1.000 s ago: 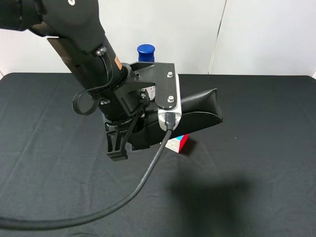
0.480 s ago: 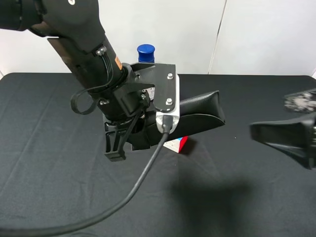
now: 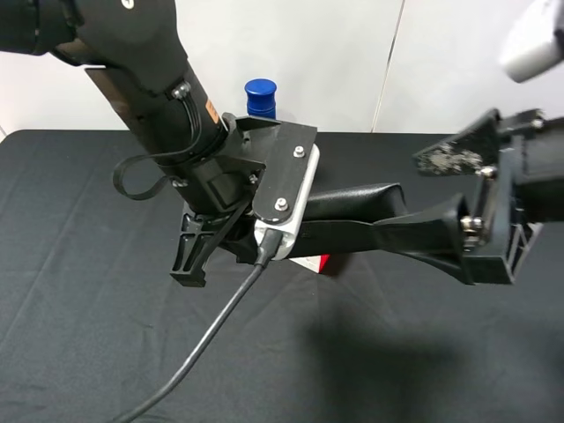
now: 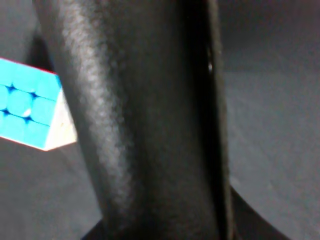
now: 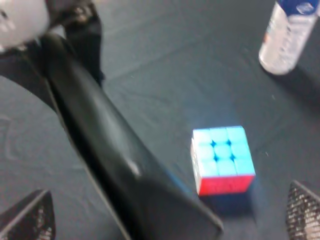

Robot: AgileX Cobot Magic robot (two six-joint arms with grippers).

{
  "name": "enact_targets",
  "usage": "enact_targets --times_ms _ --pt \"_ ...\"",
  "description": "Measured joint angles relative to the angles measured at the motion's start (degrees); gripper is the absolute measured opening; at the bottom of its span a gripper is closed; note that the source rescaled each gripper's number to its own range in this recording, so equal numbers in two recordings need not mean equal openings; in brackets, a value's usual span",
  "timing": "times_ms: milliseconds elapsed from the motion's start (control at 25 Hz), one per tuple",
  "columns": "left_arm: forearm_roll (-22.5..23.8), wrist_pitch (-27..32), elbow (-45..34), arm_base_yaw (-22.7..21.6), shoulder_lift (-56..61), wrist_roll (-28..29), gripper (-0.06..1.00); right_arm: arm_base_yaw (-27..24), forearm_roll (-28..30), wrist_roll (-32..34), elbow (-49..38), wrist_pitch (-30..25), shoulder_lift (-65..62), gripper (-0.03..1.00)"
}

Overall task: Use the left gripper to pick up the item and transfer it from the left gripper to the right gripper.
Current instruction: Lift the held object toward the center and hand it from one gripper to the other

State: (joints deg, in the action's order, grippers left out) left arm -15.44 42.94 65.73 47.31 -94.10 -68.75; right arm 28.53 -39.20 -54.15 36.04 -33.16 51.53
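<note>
Pouch (image 3: pixel 354 197) above cube (image 5: pixel 222 159), bottle (image 5: pixel 286 35) behind

A black cloth (image 3: pixel 423 352) covers the table and fills the lower two thirds of the high view. Behind it, along the top of the frame, stands a white wall (image 3: pixel 352 53) with a thin vertical seam right of centre. A bottle (image 3: pixel 260 95) shows only its blue cap at upper centre, near the far edge of the cloth; the right wrist view shows its body white. A puzzle cube (image 5: pixel 222 160) sits on the cloth near the centre of the high view, mostly hidden there, only a red and white sliver showing. Its top face is light blue, one side red, another white. Cube and bottle stand apart.
</note>
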Motion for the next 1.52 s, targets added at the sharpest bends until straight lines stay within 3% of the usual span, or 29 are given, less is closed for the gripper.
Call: enact_targets --times_ms 200,400,640,960,1040,1120,1200,1240,1520 --pt "0.0 -2.0 0.0 0.0 0.0 -0.7 0.01 6.7 -0.2 -3.0 2.0 -0.1 5.7 1.0" --pt "0.1 -2.0 0.0 0.0 0.0 -1.2 0.01 11.3 -0.2 -4.5 2.1 4.8 9.2 1.0" --pt "0.1 -2.6 0.0 0.0 0.0 -1.2 0.0 11.9 -0.2 -4.9 2.2 8.3 12.7 1.0" --pt "0.2 -2.7 0.0 0.0 0.0 -1.2 0.0 11.9 0.5 -5.8 2.2 8.8 13.5 1.0" --pt "0.2 -2.7 0.0 0.0 0.0 -1.2 0.0 11.9 1.0 -5.9 2.2 8.9 13.5 0.91" --pt "0.2 -2.4 0.0 0.0 0.0 -1.4 0.0 11.9 2.1 -6.0 2.2 9.4 13.5 0.65" --pt "0.6 -2.1 0.0 0.0 0.0 -1.8 0.0 11.9 3.3 -6.3 2.2 9.2 13.5 0.31" --pt "1.5 -2.6 0.0 0.0 0.0 -2.5 0.0 12.1 3.7 -6.7 2.2 8.2 13.5 0.2" --pt "1.7 -2.9 0.0 0.0 -0.1 -3.1 0.0 12.4 4.7 -6.8 2.2 8.1 13.5 0.19"
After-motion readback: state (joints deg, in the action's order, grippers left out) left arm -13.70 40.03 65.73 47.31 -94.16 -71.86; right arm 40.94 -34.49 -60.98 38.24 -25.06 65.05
